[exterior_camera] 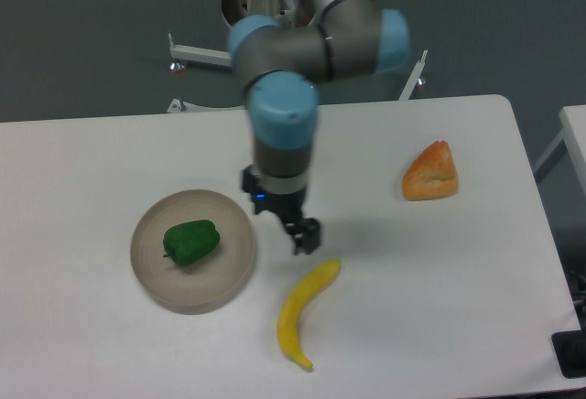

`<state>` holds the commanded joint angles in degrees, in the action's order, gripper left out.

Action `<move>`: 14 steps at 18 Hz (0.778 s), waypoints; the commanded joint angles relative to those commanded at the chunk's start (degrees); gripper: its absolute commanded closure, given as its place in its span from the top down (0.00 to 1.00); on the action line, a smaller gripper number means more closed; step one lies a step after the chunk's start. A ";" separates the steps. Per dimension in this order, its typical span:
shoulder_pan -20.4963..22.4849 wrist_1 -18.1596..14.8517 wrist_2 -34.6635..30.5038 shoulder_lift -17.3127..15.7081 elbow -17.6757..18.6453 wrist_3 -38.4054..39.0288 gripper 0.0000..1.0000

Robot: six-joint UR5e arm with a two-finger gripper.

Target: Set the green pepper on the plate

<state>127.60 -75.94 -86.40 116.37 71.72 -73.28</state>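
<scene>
The green pepper (191, 242) is dark, glossy and lobed. It lies on the round beige-grey plate (160, 285), a little left of the plate's middle, with its stem pointing left. My gripper (291, 227) hangs just right of the plate's right rim, apart from the pepper. It is open and holds nothing. Both dark fingers show, spread apart.
A yellow banana (304, 312) lies just below and right of the gripper. An orange wedge-shaped piece of food (431, 173) sits at the right of the white table (82, 170). The table's front-right corner and edge are near a dark object (572, 353).
</scene>
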 joint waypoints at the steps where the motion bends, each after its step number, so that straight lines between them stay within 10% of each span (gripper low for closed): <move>1: 1.50 -0.26 0.00 0.00 0.09 -2.20 1.00; 14: 7.58 -0.62 -7.56 1.84 2.38 -15.67 1.00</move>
<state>135.18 -76.55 -93.96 118.21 74.09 -88.95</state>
